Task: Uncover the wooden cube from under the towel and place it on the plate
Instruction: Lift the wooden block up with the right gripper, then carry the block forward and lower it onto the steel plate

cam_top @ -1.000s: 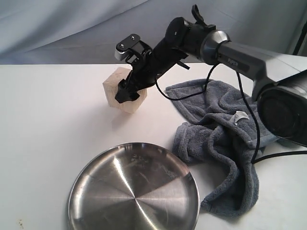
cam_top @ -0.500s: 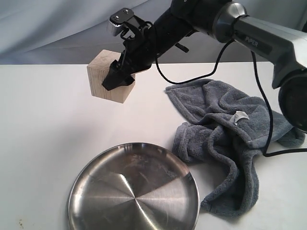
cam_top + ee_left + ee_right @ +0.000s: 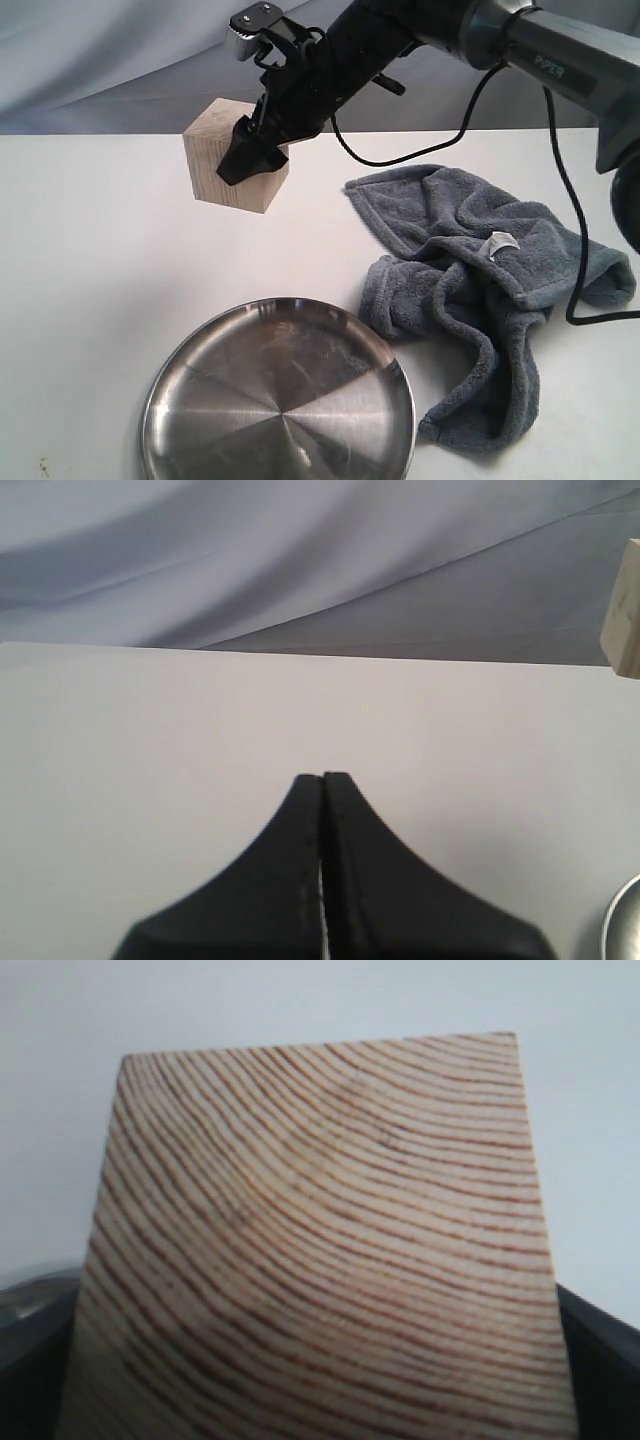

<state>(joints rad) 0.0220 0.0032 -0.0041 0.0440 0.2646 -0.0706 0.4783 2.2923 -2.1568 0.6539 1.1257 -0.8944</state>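
Note:
The pale wooden cube [image 3: 217, 155] hangs in the air above the white table, behind the plate and to its left. My right gripper [image 3: 255, 150] is shut on the cube, which fills the right wrist view [image 3: 320, 1250] with curved grain lines. The round steel plate [image 3: 200, 380] lies at the front of the table. The dark grey towel [image 3: 480, 300] lies crumpled to the plate's right, its white tag [image 3: 498, 243] showing. My left gripper [image 3: 322, 780] is shut with nothing in it, low over bare table; a corner of the cube [image 3: 628, 610] shows in that view.
A grey-blue cloth backdrop [image 3: 120, 60] hangs behind the table. The right arm's black cable [image 3: 555, 200] loops over the towel. The plate's rim [image 3: 622, 925] shows at the edge of the left wrist view.
The right gripper has lifted the cube off the table and carried it up and to the left. The towel, the plate and the left gripper have stayed put.

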